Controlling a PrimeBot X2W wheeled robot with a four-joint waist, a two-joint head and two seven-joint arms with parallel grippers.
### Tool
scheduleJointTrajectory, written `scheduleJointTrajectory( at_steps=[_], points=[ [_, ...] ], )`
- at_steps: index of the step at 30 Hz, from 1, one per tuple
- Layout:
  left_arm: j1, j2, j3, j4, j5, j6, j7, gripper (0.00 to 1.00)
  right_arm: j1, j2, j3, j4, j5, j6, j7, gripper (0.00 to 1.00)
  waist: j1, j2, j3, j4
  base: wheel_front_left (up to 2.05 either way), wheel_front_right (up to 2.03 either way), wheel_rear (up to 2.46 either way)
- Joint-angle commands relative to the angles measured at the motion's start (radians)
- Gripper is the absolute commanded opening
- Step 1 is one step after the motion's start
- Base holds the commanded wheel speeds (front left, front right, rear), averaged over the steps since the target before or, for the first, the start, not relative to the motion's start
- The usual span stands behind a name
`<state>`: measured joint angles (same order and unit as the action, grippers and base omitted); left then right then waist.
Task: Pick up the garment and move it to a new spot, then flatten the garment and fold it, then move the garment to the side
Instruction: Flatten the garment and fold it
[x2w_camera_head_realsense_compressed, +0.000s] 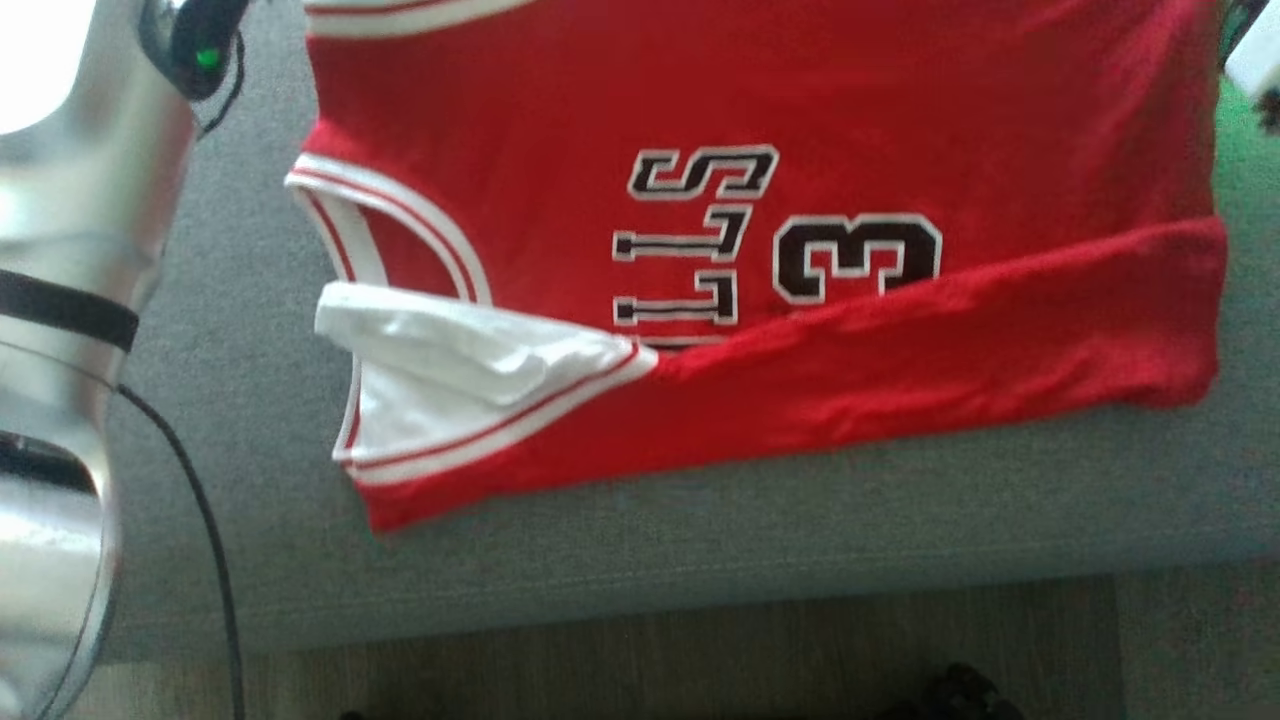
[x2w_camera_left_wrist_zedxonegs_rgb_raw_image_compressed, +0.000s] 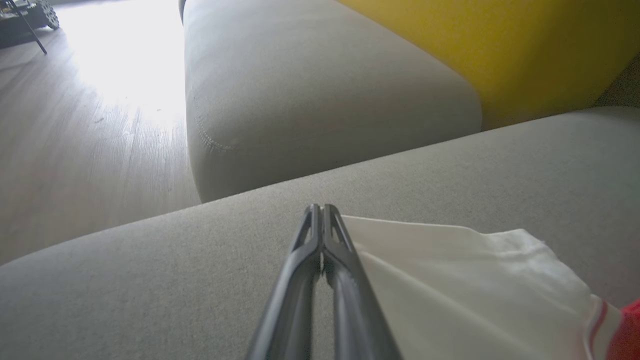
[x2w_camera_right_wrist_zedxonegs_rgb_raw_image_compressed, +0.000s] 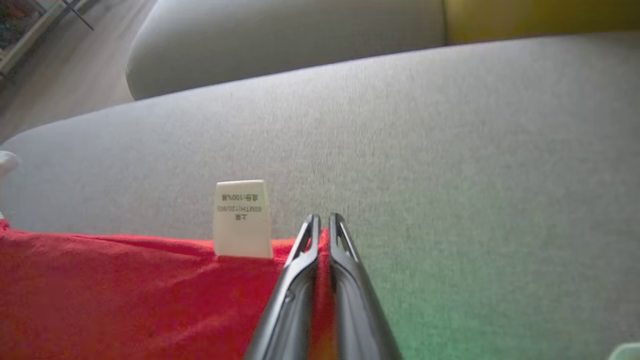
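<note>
Right gripper: fingers pressed together, pinching the red hem of the jersey; a white label stands at its 10 o'clock. Left gripper: fingers pressed together at the corner of the jersey's white flap; whether cloth is caught between them cannot be told. Jersey lies spread on the gray sofa seat, its 6 o'clock edge folded over. Wood floor at 6 o'clock, silver arm at 9 o'clock.
</note>
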<state>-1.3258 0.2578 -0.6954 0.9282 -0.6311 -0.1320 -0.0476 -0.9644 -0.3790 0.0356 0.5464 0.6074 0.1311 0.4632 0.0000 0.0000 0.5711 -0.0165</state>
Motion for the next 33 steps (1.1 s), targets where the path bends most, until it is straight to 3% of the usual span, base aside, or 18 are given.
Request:
scheduleJointTrajectory(
  at_steps=[1, 8, 19, 26, 33],
  points=[
    [-0.072, 0.056, 0.027, -0.031, 0.010, 0.001, -0.026, 0.00, -0.032, -0.013, -0.005, -0.028, 0.006, 0.000, -0.020, 0.00, 0.0000, 0.0000, -0.001, 0.000, 0.00, 0.00, 0.00],
    [-0.059, 0.058, 0.001, -0.098, -0.047, 0.001, -0.112, 0.00, -0.055, -0.017, 0.012, -0.024, 0.004, 0.000, -0.093, 0.00, 0.0000, 0.0000, -0.015, 0.008, 0.00, 0.00, 0.00],
    [0.171, 0.227, -0.014, -0.376, -0.174, 0.005, -0.175, 0.00, 0.147, -0.109, 0.002, -0.167, 0.073, 0.000, -0.103, 0.00, 0.0000, 0.0000, -0.071, 0.040, 0.00, 0.00, 0.00],
    [0.386, 0.314, 0.015, -0.628, -0.243, 0.075, -0.166, 0.00, 0.280, -0.094, -0.033, -0.269, 0.083, 0.000, -0.082, 0.00, 0.0000, 0.0000, -0.092, 0.045, 0.00, 0.00, 0.00],
    [0.624, 0.397, 0.027, -0.888, -0.281, 0.207, -0.162, 0.00, 0.400, -0.087, -0.070, -0.356, 0.068, 0.000, -0.059, 0.00, 0.0000, 0.0000, -0.103, 0.042, 0.00, 0.00, 0.00]
  ],
)
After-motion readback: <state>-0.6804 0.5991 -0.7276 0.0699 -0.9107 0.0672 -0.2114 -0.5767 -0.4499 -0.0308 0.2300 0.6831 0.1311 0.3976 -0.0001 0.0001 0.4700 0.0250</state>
